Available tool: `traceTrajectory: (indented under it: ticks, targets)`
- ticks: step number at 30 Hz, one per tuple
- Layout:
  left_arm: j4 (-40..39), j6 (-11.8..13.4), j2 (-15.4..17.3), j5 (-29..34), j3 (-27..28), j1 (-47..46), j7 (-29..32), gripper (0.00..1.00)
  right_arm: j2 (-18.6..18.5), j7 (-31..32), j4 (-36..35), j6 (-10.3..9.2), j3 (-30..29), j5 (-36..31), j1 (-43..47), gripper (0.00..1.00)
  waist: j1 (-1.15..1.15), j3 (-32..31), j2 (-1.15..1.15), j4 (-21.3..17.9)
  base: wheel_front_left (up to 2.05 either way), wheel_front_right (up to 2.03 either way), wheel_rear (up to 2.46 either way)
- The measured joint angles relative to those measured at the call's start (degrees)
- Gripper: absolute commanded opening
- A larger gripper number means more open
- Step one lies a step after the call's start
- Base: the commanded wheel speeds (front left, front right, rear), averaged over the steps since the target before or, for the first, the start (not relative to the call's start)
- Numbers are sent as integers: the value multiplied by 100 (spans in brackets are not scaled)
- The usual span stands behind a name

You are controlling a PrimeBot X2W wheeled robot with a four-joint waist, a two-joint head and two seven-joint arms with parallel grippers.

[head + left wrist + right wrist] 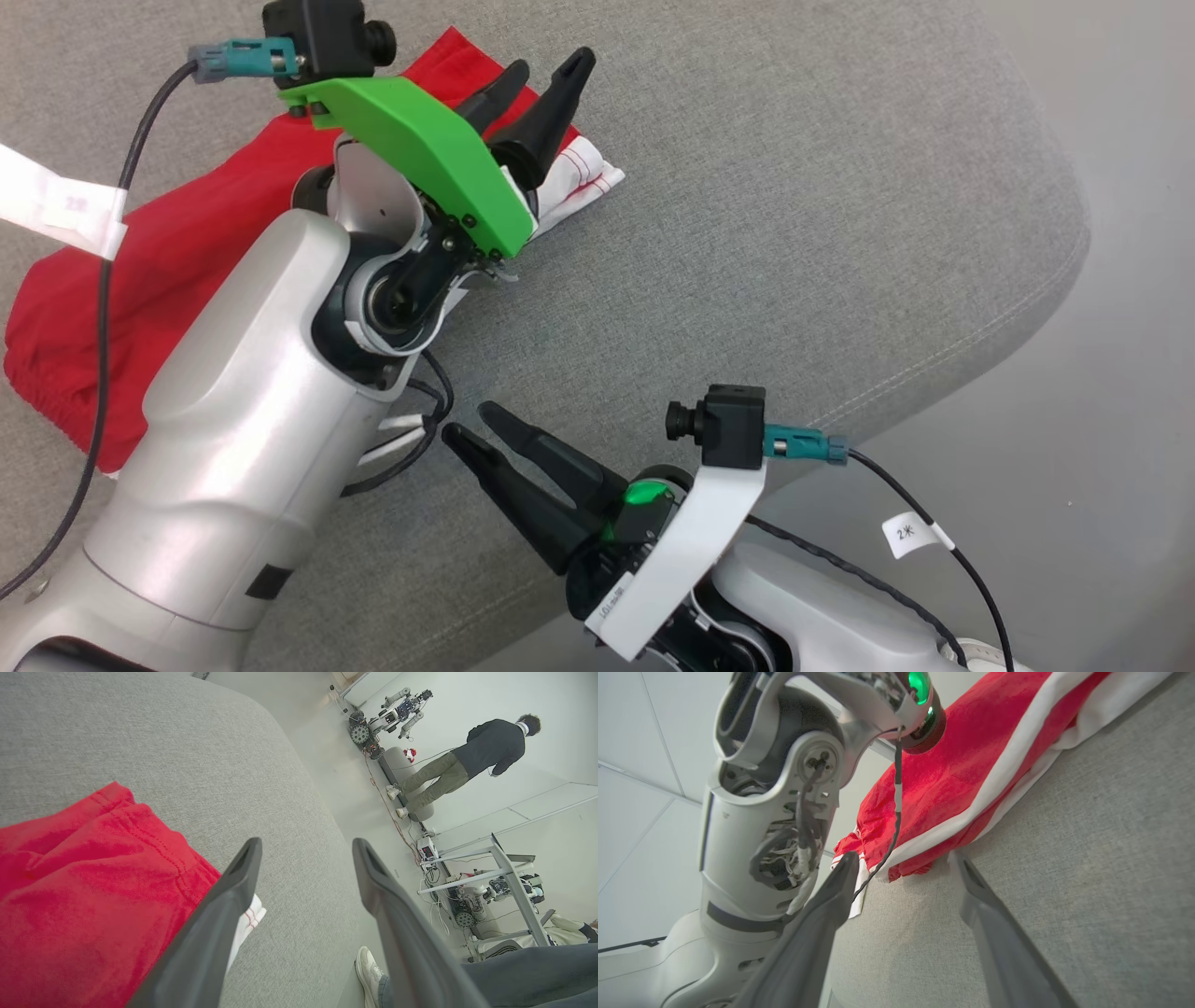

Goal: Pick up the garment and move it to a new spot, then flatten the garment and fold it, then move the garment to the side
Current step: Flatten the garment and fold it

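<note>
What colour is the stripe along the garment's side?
White stripe on the red garment; clearest in the right wrist view.

Bright, flat indoor light in all 3 views.
Lit evenly and diffusely, with only soft, faint shadow on the grey cushion [747,233] beneath the arms and a mild sheen on the silver forearm [233,392]. Vivid, nearly saturated red on the garment [205,224]. Straight lines stay nearly straight at both wrist views' edges; close dark fingers [210,933] soft and slightly blurred.

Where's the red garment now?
In the head view the red garment lies on the left of the grey cushion, its white-trimmed corner beneath the open left claw.
</note>
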Motion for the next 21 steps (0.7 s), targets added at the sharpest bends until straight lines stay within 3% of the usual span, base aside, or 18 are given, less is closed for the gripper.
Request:
traceTrajectory:
  ticks: [6, 11, 21]
  targets:
    - [-82, -5, -292, 64, 89, -207, -349, 100, 2, 0, 71, 0, -352, -11, 16, 100, 0, -124, 0, 149, 0, 0, 0]
    - [-275, -67, -326, 93, 181, -195, -728, 100, 4, -2, 209, -22, -1306, 7, 155, 100, 0, -251, 0, 353, 0, 0, 0]
    - [-710, -115, -330, 91, 350, 789, -1422, 100, -104, -16, 944, -367, -2537, 709, 456, 100, 0, -513, 0, 1000, 0, 0, 0]
